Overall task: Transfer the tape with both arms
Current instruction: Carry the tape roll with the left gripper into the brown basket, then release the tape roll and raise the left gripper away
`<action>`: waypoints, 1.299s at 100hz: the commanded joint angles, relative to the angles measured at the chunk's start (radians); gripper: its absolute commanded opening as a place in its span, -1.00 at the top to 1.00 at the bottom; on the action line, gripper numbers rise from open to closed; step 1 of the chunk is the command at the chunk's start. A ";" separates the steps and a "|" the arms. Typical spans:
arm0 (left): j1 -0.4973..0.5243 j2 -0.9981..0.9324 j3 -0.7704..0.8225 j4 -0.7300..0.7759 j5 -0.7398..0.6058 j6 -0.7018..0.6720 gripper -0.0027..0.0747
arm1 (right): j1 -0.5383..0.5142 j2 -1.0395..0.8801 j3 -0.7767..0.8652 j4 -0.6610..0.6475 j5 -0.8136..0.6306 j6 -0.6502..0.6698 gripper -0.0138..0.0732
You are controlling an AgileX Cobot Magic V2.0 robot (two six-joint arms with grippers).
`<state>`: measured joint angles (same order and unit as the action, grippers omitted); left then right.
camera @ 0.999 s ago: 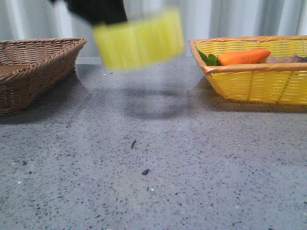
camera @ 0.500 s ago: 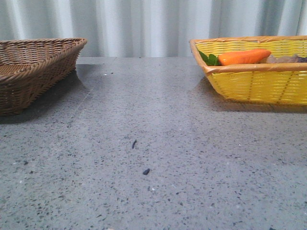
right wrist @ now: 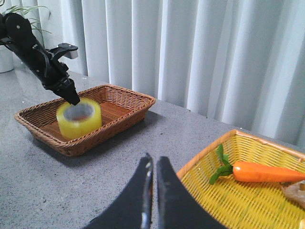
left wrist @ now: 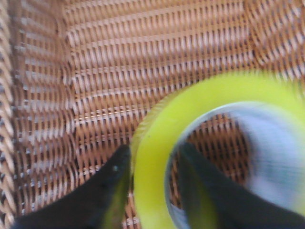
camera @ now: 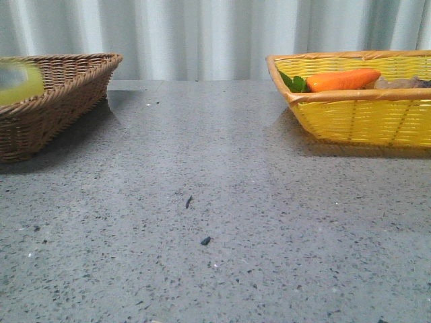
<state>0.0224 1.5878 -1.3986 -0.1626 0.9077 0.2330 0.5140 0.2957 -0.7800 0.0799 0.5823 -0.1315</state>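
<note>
Tabletop (camera: 222, 222): grey speckled stone-look surface, smooth, faint sheen. Brown basket (right wrist: 119, 107): woven wicker, ribbed, matt. Yellow basket (camera: 363, 118): woven plastic-looking strips, slight gloss, tan rim. Tape (right wrist: 79, 118): smooth glossy yellow-green roll, translucent at the edge. Carrot (right wrist: 269, 172): smooth orange skin, slight shine, looks plastic. Curtain (right wrist: 190, 52): pale pleated cloth, matt. Gripper fingers (left wrist: 102, 191): black, matt.

— What sort of place is this?
— A staged test room: a speckled grey worktop (camera: 222, 202) bearing only two baskets, and pale pleated curtains (right wrist: 200, 57) running behind its far edge.
</note>
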 commanded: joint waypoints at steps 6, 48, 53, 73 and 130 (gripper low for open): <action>0.001 -0.073 -0.027 -0.049 -0.070 -0.012 -0.13 | -0.004 0.012 -0.024 0.001 -0.073 -0.003 0.78; -0.150 -0.594 0.196 -0.255 -0.471 0.089 0.52 | -0.004 -0.037 0.014 -0.093 -0.098 -0.003 0.78; -0.193 -0.679 0.271 -0.255 -0.488 0.092 0.63 | -0.004 -0.050 0.032 -0.124 -0.112 -0.003 0.78; -0.282 -1.011 0.621 -0.253 -0.572 0.092 0.98 | -0.004 -0.057 0.088 -0.168 -0.120 -0.003 0.78; -0.283 -1.310 0.979 -0.253 -0.661 0.092 0.98 | -0.004 -0.057 0.147 -0.166 -0.168 -0.003 0.78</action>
<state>-0.2527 0.2700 -0.4102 -0.3984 0.3244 0.3221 0.5140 0.2261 -0.6101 -0.0701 0.5024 -0.1315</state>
